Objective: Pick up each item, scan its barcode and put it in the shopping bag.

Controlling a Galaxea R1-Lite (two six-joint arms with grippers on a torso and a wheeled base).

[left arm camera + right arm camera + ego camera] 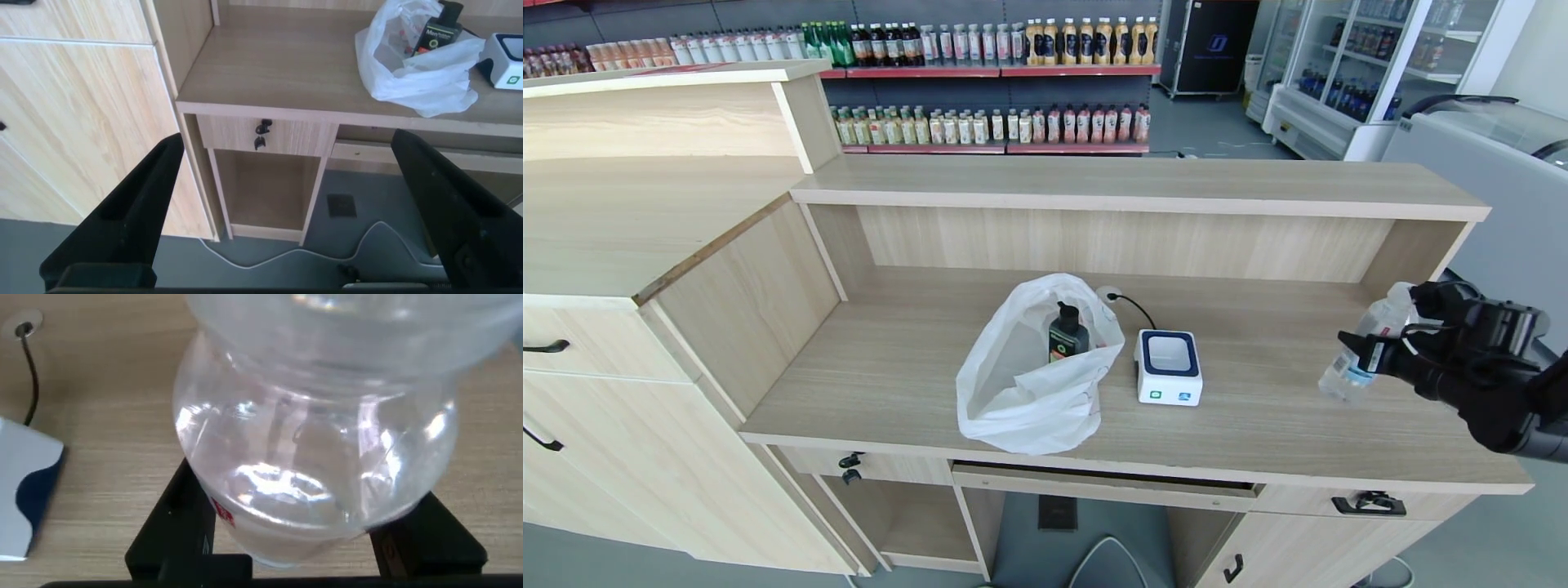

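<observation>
Up in front of the counter, the left gripper is held level with fingers spread wide and nothing between them; at the counter's right end the right gripper is clamped on a tilted clear bottle, well apart from the scanner. Farther in, the scanner sits just right of the white shopping bag; a dark bottle stands inside.
</observation>
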